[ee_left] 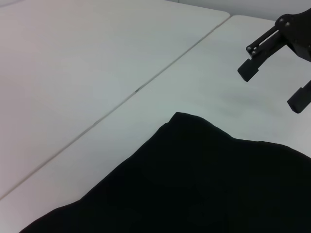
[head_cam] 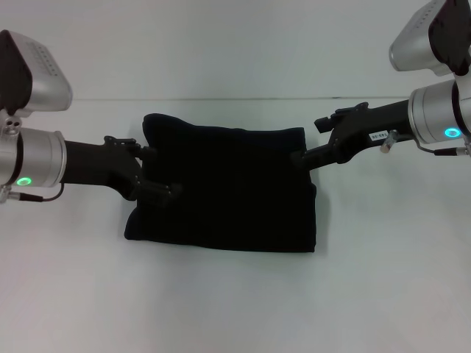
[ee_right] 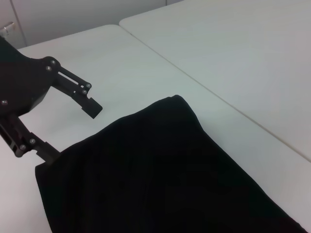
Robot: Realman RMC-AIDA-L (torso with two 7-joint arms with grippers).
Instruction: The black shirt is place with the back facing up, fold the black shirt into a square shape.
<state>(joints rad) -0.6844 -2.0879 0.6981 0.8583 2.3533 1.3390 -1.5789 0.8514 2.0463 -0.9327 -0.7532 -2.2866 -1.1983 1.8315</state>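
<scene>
Large plain black soft cloth shirt (head_cam: 228,191) lies folded into a near-square block at the middle of the white table (head_cam: 235,309). Its far edge runs roughly straight, with a raised corner at far left; the near edge is slightly uneven, and the left side bulges a little. No lettering shows on the upper face. Bare tabletop lies open on every side of the cloth, widest toward the near edge. A seam between two table panels (ee_left: 136,90) runs past the far corner.

My left gripper (head_cam: 158,173) sits at the shirt's left edge, fingers spread apart, nothing held. My right gripper (head_cam: 303,156) sits at the far-right corner, fingers likewise apart and empty.
</scene>
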